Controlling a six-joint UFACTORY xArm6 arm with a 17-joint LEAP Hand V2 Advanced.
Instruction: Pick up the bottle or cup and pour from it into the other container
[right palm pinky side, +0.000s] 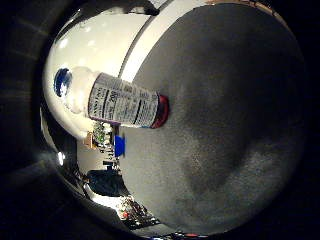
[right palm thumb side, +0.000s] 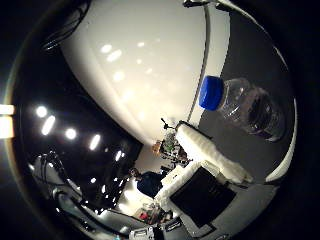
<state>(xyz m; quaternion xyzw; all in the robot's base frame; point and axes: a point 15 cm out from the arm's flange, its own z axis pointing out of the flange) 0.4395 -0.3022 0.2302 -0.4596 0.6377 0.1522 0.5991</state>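
Observation:
A bottle (right palm pinky side: 125, 102) with a blue cap, a white printed label and a red band at its base stands on the dark grey table (right palm pinky side: 225, 125), apart from my palm. In the thumb side view a clear ribbed bottle (right palm thumb side: 247, 107) with a blue cap (right palm thumb side: 211, 93) stands on the same dark surface; it shows no label, and I cannot tell whether it is the same bottle. My right hand (right palm thumb side: 210, 150) is short of the clear bottle and touching nothing. The hand holds nothing.
The table's pale edge (right palm pinky side: 140, 45) runs close behind the labelled bottle. Beyond it lie a white wall (right palm thumb side: 150, 65) and room clutter, with a small blue object (right palm pinky side: 120, 145) in the background.

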